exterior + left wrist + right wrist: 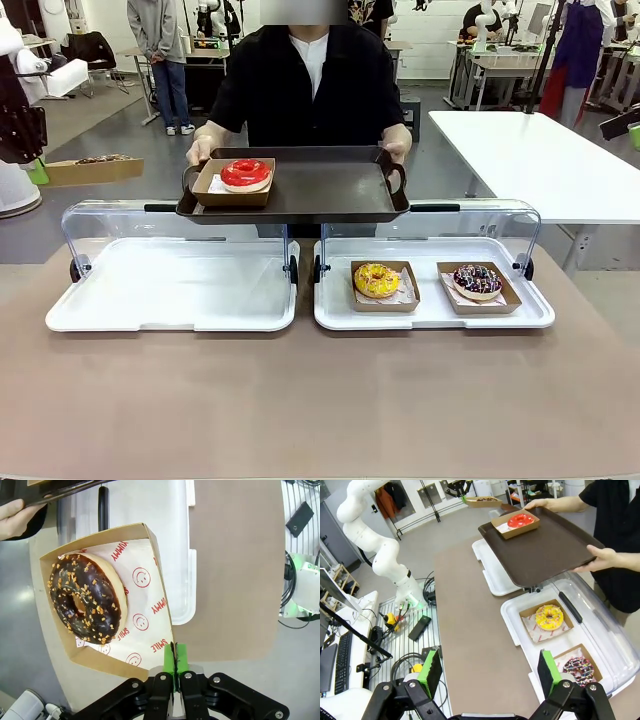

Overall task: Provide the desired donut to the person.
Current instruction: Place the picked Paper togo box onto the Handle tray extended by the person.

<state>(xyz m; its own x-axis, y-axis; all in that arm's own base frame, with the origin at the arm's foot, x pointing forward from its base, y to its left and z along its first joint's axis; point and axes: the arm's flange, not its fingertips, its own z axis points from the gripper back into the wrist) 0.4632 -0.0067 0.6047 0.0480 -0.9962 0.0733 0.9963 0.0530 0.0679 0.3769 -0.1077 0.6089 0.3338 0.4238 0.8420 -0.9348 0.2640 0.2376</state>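
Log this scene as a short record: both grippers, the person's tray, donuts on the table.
left gripper: shut on the carton of the nut-topped chocolate donut
right gripper: open, holding nothing
brown tray: held by the person at the far side, carrying the red donut
right display tray: yellow donut, sprinkled dark donut

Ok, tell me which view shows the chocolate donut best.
Left wrist view: the chocolate donut is close, seen from above. Front view shows its cardboard tray edge-on, far left; right wrist view, tiny and distant.
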